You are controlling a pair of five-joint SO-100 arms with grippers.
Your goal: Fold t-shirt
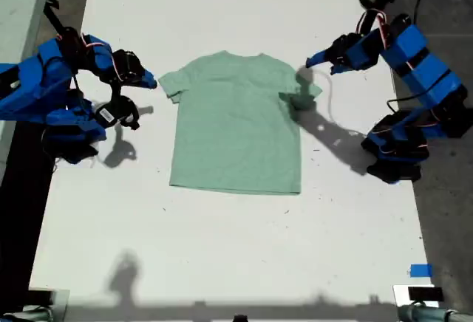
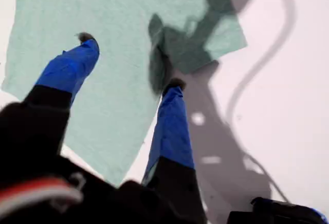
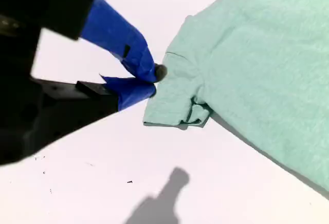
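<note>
The white flat table (image 1: 222,255) carries everything, and the pale mint-green short-sleeved cloth t-shirt (image 1: 236,126) lies spread flat near its middle, collar toward the far edge in the exterior view, hem toward the near edge. Its sleeve toward the exterior view's right is partly rumpled under an arm's shadow.

My first gripper (image 2: 128,62), blue-fingered, hangs above that right-hand sleeve with its jaws spread wide and nothing between them; one fingertip is over the shirt's body, the other over the sleeve's edge. In the exterior view it sits at (image 1: 314,61).

My second gripper (image 3: 151,80), also blue-fingered, is at the sleeve on the exterior view's left, (image 1: 148,82) there. Its jaws are almost together, tips just beside the sleeve's edge; whether they pinch cloth I cannot tell.
</note>
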